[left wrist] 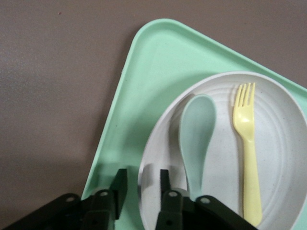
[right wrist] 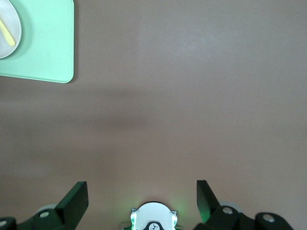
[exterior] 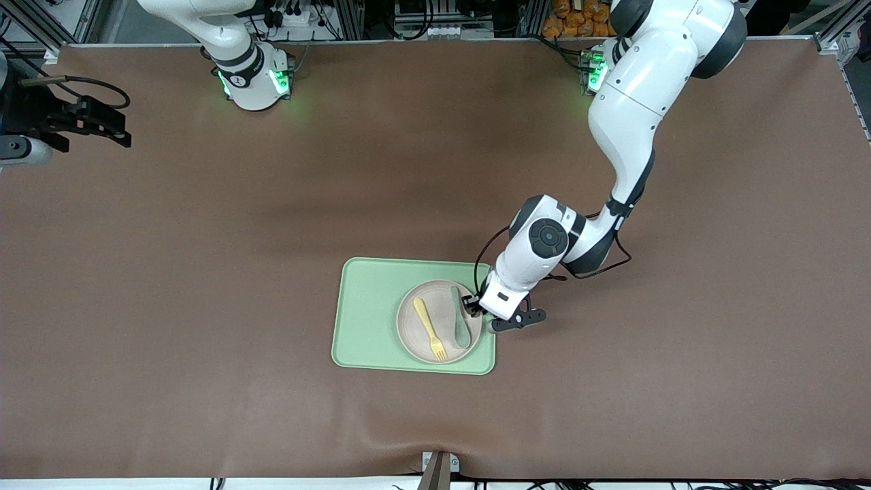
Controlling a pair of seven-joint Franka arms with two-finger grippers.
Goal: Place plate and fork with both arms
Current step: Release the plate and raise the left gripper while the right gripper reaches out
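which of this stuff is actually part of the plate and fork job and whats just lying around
Part of the job:
- plate, on the green tray
- fork, lying in the plate
- left gripper, fingers straddling the plate's rim
- right gripper, open, waiting over bare table

Just lying about:
- spoon, in the plate beside the fork
- green tray

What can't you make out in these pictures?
- Front view: the left gripper at the plate rim is covered by its own wrist.
- Left wrist view: spoon handle end hidden.
- Right gripper: in the front view, sits at the frame's edge.
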